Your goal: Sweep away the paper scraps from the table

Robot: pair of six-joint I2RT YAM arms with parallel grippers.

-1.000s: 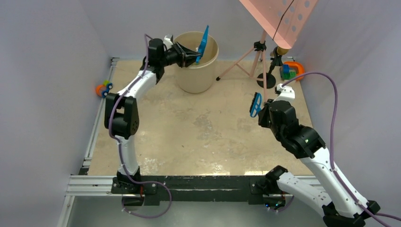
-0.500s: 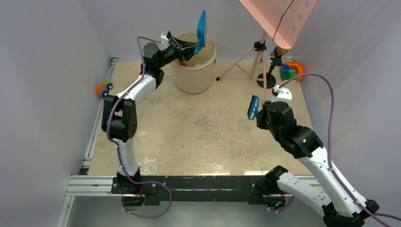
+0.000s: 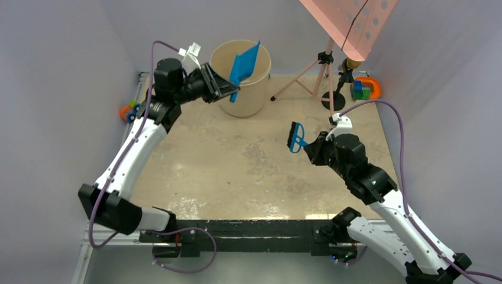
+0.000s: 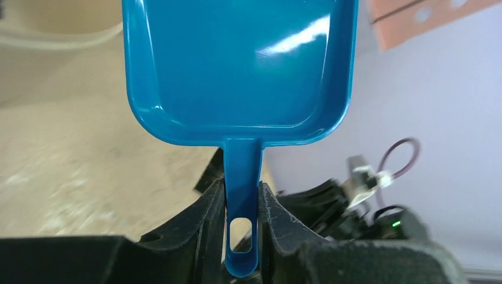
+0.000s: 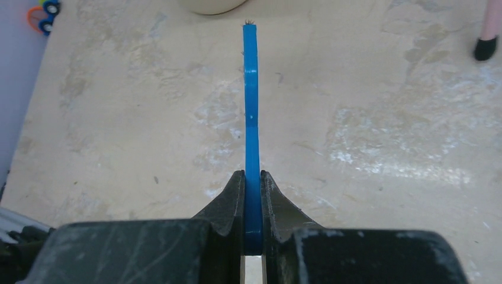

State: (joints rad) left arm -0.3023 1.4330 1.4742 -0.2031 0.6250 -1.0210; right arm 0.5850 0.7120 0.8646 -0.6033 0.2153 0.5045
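My left gripper (image 3: 227,92) (image 4: 243,189) is shut on the thin handle of a blue dustpan (image 3: 243,65) (image 4: 237,65). It holds the pan tilted in the air over the near rim of the beige bucket (image 3: 256,89). The pan's inside shows bare. Over the right middle of the table (image 3: 237,165), my right gripper (image 3: 309,148) (image 5: 252,177) is shut on the handle of a small blue brush (image 3: 295,137) (image 5: 251,100), seen edge-on in the right wrist view. No paper scraps show on the table; the bucket's inside is partly hidden by the pan.
A pink tripod (image 3: 322,74) carrying a pink perforated board stands at the back right, with a black disc foot (image 3: 333,100) beside it. Toy blocks with an orange ring (image 3: 364,89) sit in the back right corner. An orange-blue toy car (image 3: 129,110) (image 5: 42,13) lies by the left rail.
The left arm has moved up and toward the near side, turning the dustpan from edge-on to face-on over the bucket's rim. The right gripper has carried the brush left, toward the table's middle.
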